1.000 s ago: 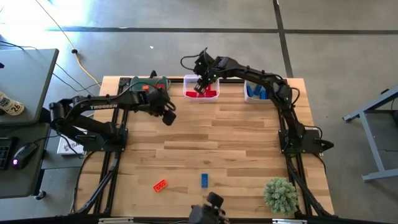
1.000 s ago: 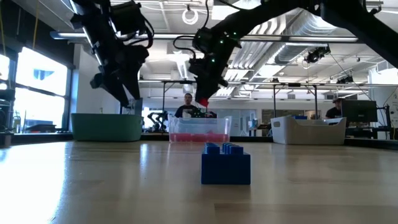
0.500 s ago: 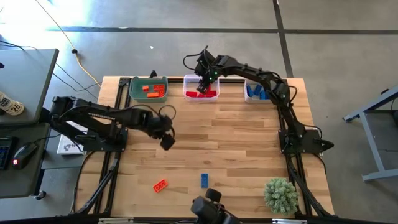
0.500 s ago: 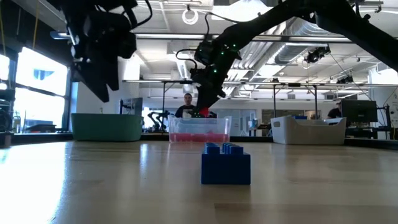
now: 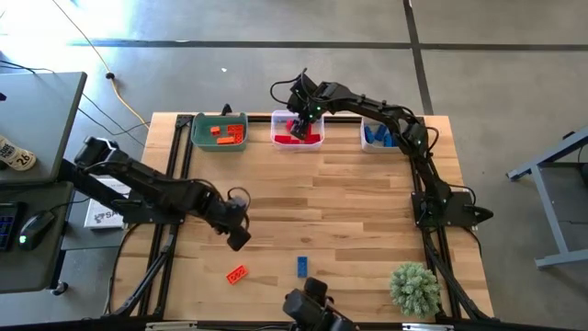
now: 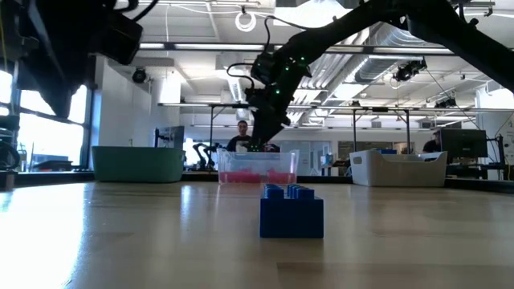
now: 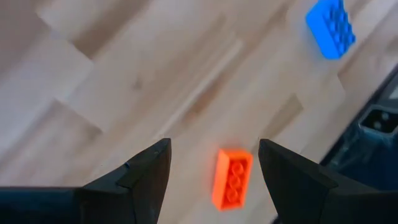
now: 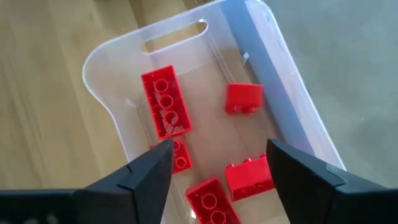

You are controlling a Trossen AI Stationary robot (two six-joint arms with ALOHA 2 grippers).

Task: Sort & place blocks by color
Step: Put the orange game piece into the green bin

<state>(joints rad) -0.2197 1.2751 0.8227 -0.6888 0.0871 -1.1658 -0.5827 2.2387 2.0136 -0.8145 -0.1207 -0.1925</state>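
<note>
Red bricks now lie loose in the clear bin (image 8: 186, 37) under the right claw (image 8: 214, 163), spread wide and empty; a second ago it held one. Left claw (image 7: 211, 163), also wide, has swung from the green bin (image 5: 197, 134) toward the orange block (image 7: 232, 178), with the blue block (image 7: 331, 27) beyond.

One camera looks straight down on the whole pale wooden tabletop (image 5: 349, 211); another sits level at its near edge, both sharing the small blue studded plastic brick (image 5: 302, 266).

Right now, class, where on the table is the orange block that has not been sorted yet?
In the high view the orange block lies near the table's front edge on the left side, left of the lone blue block, with the open left gripper just above it.
</note>
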